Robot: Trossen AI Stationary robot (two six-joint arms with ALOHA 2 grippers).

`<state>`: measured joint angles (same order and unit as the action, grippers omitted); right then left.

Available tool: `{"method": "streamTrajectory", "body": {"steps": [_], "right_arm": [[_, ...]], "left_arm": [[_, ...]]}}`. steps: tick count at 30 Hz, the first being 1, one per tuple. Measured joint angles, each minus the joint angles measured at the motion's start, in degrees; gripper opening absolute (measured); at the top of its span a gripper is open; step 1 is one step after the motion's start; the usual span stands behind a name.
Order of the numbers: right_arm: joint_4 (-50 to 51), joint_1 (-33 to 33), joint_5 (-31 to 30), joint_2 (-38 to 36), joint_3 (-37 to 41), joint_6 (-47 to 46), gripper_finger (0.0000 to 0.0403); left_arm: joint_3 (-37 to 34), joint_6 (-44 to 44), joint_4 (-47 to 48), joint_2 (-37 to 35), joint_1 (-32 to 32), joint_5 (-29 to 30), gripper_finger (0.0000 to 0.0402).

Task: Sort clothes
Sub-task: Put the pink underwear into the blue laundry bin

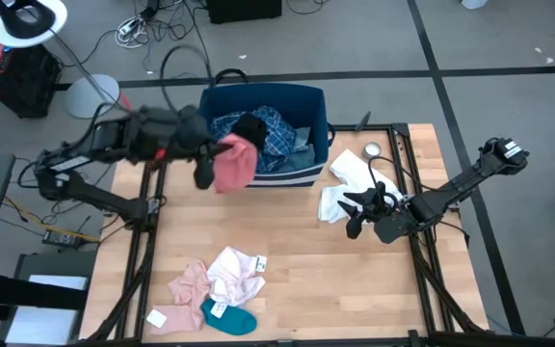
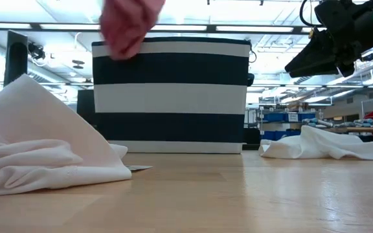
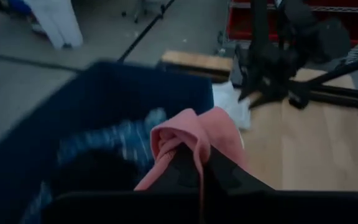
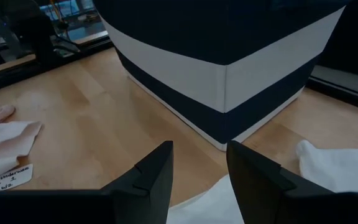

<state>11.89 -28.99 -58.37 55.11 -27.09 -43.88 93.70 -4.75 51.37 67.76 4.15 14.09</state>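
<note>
My left gripper [image 1: 212, 157] is shut on a coral-pink garment [image 1: 235, 164], held high at the left front corner of the dark blue striped bin [image 1: 308, 106]. The garment also shows in the low view [image 2: 127, 26]. The bin holds a blue plaid shirt [image 1: 277, 130] and a dark piece [image 1: 250, 126]. My right gripper [image 1: 355, 207] is open and empty, low over a white piece [image 1: 347, 183] lying on the table right of the bin. A pale pink piece [image 1: 189, 284], a white piece [image 1: 234, 275] and teal socks [image 1: 229, 318] lie in a heap near the front edge. My left gripper pinches a bunched fold of the coral-pink garment [image 3: 188, 146] between its two fingers [image 3: 225, 174], reaching in from the table's left. The garment is lifted clear of the table and hangs beside and below the fingers, above the bin's rim [image 2: 109, 43].
A small round metal tin [image 1: 372, 150] sits on the table by the bin's right side. The bin's corner [image 4: 225, 93] stands close in front of my right gripper [image 4: 197, 168]. Bare wood lies between the bin and the front heap.
</note>
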Motion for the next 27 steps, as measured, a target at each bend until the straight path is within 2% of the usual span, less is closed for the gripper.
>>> {"method": "streamTrajectory", "body": {"steps": [7,13,20,27], "right_arm": [[-0.3,0.0,0.0,0.0,0.0,0.1,0.0151],[-0.3,0.0,0.0,0.0,0.0,0.3,0.0151],[-0.2,0.0,0.0,0.0,0.0,0.7,0.0151],[-0.2,0.0,0.0,0.0,0.0,1.5,0.0151]], "left_arm": [[15.6,6.4,-0.1,12.7,7.4,-8.1,0.0],[24.1,9.0,-0.2,20.5,13.8,-8.9,0.0],[26.0,8.6,2.0,25.5,19.4,-11.4,0.0],[25.9,8.4,7.9,33.8,20.6,-12.3,0.0]]}}
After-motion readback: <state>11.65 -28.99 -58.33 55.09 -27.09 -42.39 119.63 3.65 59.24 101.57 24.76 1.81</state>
